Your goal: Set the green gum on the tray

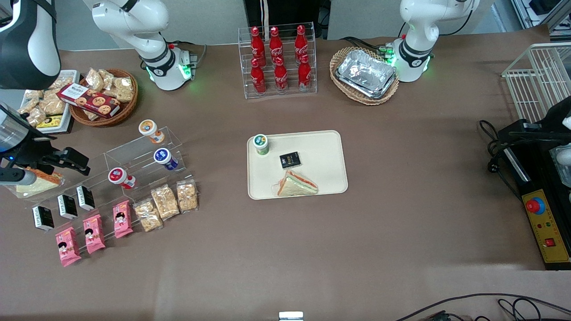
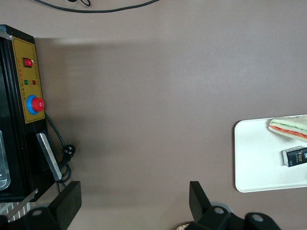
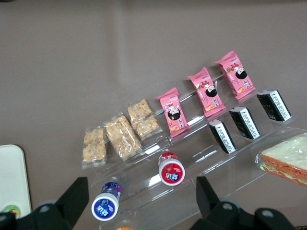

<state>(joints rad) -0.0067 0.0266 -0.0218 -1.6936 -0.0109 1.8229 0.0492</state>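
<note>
The green gum (image 1: 261, 143), a green bottle with a white lid, stands upright on the cream tray (image 1: 330, 151), at its corner farthest from the front camera toward the working arm's end. The lid's edge (image 3: 9, 209) and a tray corner (image 3: 12, 177) show in the right wrist view. The tray also shows in the left wrist view (image 2: 256, 158). My gripper (image 1: 67, 162) hangs open and empty above the clear acrylic shelf (image 1: 142, 156) at the working arm's end, well apart from the tray. In the right wrist view the gripper (image 3: 141, 196) has both fingers (image 3: 76, 196) spread wide over the shelf.
On the tray lie a sandwich (image 1: 296, 184) and a black packet (image 1: 290, 159). The shelf holds orange-lidded (image 1: 148, 129), blue-lidded (image 1: 164, 158) and red-lidded (image 1: 119, 177) bottles, black packets and pink packets (image 1: 93, 234). A cola rack (image 1: 279, 58) and a basket of foil trays (image 1: 366, 73) stand farther from the front camera.
</note>
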